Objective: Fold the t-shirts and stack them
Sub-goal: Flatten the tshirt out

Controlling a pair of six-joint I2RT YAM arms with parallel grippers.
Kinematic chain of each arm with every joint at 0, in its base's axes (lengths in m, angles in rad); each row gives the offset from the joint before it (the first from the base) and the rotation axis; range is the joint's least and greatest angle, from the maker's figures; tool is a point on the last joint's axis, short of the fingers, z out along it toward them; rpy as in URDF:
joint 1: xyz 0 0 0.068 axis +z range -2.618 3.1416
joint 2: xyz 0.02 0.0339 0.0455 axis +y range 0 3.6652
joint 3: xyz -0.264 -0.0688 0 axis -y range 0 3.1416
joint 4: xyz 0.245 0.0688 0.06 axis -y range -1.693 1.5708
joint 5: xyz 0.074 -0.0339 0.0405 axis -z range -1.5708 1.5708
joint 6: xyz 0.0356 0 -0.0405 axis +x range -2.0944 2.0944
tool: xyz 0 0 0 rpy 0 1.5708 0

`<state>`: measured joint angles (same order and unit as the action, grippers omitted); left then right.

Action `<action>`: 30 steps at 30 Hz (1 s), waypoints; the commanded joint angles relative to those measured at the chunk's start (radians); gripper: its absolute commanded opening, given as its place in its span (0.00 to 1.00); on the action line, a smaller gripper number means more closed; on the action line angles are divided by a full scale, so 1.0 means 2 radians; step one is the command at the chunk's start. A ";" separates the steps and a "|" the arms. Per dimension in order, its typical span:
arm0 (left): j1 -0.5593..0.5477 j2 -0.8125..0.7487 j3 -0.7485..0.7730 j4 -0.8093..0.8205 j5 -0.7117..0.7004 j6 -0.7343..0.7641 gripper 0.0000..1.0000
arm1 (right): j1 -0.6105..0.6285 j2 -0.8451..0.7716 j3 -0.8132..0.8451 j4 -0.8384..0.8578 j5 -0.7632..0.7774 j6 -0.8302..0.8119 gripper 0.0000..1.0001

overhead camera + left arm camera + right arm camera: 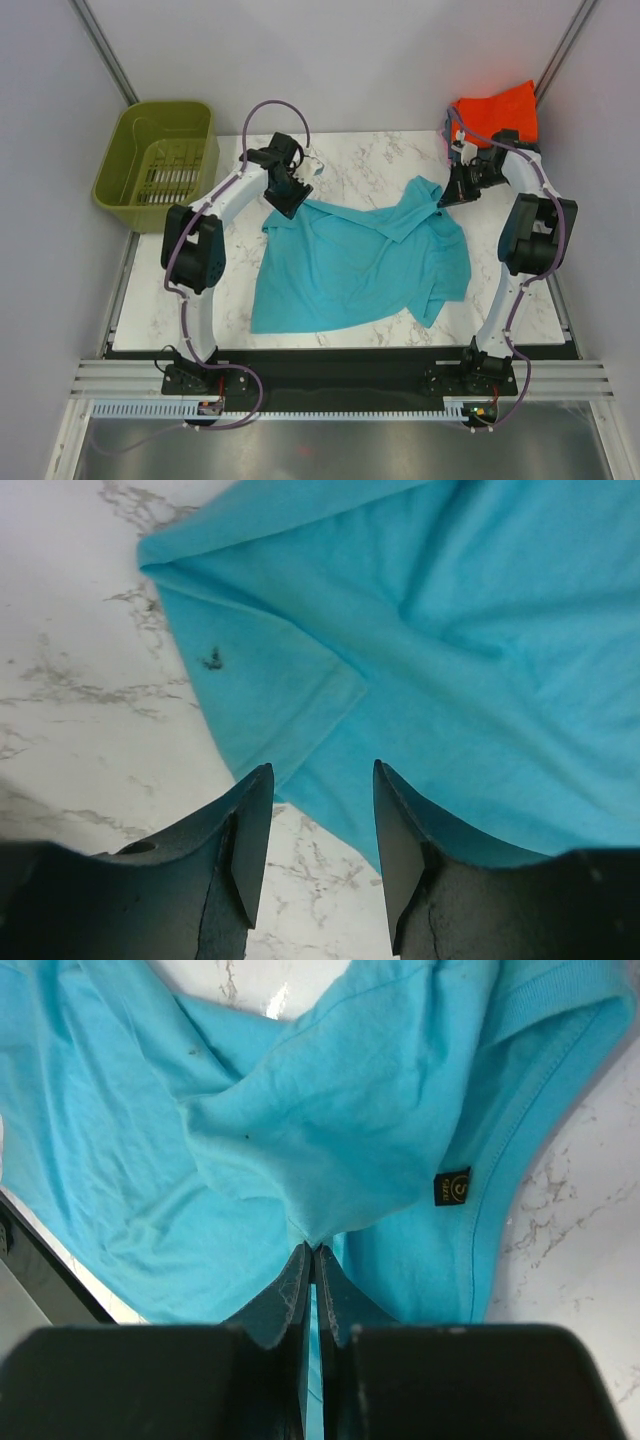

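Note:
A teal t-shirt (350,262) lies crumpled and partly spread on the marble table (360,160). My right gripper (447,197) is at the shirt's far right part. In the right wrist view it (315,1248) is shut on a pinched fold of teal cloth (300,1140), next to the collar with its small black size label (452,1186). My left gripper (293,203) hovers at the shirt's far left corner. In the left wrist view it (320,780) is open, with bare marble and the hem of the shirt (420,660) between its fingers. An orange-red t-shirt (500,110) lies folded at the far right corner.
An olive-green plastic basket (160,160) stands on the table's far left corner. Grey walls close in the back and both sides. The table's front edge (340,348) runs just beyond the arm bases.

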<state>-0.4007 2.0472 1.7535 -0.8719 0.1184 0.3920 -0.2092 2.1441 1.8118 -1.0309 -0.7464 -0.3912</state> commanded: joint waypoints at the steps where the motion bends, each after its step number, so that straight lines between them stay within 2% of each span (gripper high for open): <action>1: -0.001 0.013 0.001 0.039 -0.089 0.012 0.52 | 0.006 -0.021 0.026 0.010 -0.022 0.005 0.09; 5: -0.003 0.039 0.020 0.040 -0.107 0.021 0.51 | 0.009 -0.012 0.030 0.011 -0.025 0.008 0.09; 20: -0.034 0.060 0.027 0.027 -0.083 0.017 0.49 | 0.010 -0.012 0.023 0.016 -0.022 0.011 0.09; 30: -0.036 0.092 0.034 0.019 -0.078 0.015 0.47 | 0.010 -0.010 0.022 0.017 -0.016 0.011 0.09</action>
<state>-0.4732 2.2066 1.7836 -0.8307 -0.0467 0.4053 -0.1925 2.1441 1.8339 -1.0092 -0.7616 -0.3695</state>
